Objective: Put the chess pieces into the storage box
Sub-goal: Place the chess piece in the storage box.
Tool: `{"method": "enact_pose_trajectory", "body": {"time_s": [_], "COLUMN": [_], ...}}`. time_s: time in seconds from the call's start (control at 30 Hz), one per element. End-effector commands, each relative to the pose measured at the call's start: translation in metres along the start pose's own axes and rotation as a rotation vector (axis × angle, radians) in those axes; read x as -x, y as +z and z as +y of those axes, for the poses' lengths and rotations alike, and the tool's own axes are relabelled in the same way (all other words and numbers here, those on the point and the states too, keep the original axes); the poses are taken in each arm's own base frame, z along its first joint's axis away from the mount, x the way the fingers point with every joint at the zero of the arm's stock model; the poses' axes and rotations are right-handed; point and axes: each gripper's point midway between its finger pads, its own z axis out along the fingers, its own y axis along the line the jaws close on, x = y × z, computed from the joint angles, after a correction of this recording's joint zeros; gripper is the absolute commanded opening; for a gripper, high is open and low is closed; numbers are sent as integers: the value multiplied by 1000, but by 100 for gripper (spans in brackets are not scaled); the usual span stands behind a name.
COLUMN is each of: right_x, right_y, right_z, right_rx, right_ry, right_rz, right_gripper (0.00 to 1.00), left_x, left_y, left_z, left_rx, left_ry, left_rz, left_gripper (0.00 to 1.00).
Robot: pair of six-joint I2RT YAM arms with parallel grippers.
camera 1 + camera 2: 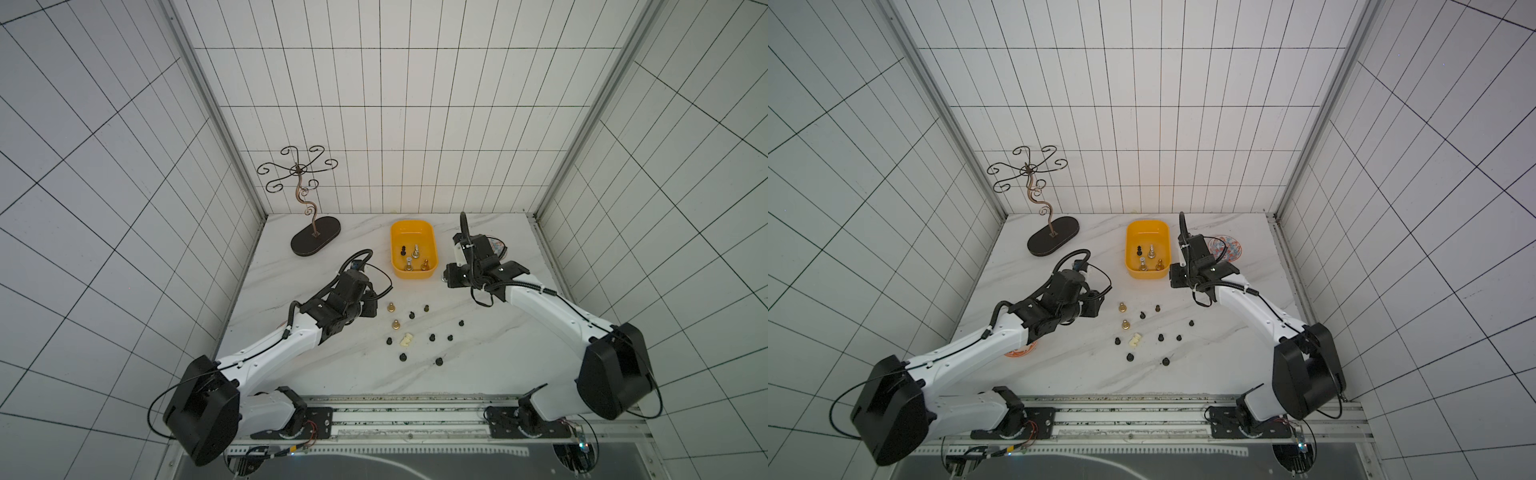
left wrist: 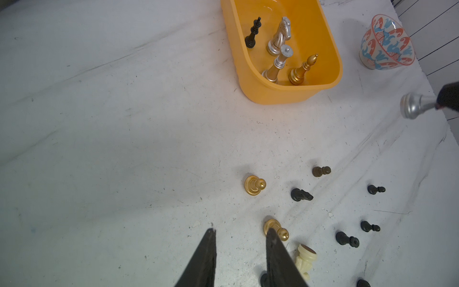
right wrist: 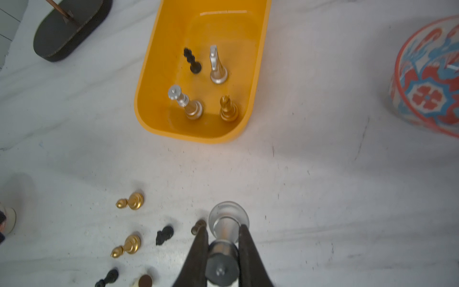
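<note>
The yellow-orange storage box [image 1: 432, 239] [image 1: 1168, 245] [image 2: 273, 95] [image 3: 193, 136] stands at the back middle of the table. It holds a black piece, two silver pieces and a gold one. My right gripper [image 3: 223, 225] [image 1: 449, 279] hovers just right of the box's near corner, shut on a silver chess piece [image 3: 228, 213] [image 2: 412, 106]. Two gold pawns [image 1: 391, 307] [image 1: 396, 324], a cream piece [image 1: 406, 340] lying on its side and several black pawns [image 1: 432, 336] are scattered mid-table. My left gripper [image 2: 240, 230] [image 1: 370, 307] is open and empty, left of the gold pawns; one finger overlaps a gold pawn [image 2: 282, 232].
A red-and-blue patterned bowl [image 1: 1225, 247] [image 2: 387, 42] [image 3: 427, 82] sits right of the box, behind my right wrist. A wire jewellery stand on a dark oval base [image 1: 316, 241] stands at the back left. A round orange-rimmed object [image 1: 1021, 351] shows under my left forearm.
</note>
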Motion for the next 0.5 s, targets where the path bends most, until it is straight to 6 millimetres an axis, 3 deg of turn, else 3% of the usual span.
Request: {"method": "enact_pose_trajectory", "body": {"time_s": [0.0, 0.23, 0.47], "right_x": [62, 109, 127], "right_y": [-5, 47, 93], "right_z": [11, 16, 1], "right_rx": [18, -6, -115], "right_ry": [-49, -100, -142], "right_rz": [-101, -103, -90], "right_gripper": [15, 15, 15], "left_x": [8, 4, -8], "left_y": [-4, -6, -6], "left_z": [1, 0, -2], "left_rx": [5, -8, -50], "left_ry": [0, 3, -26], "left_rz": [-44, -38, -29], "left_gripper": [34, 34, 34]}}
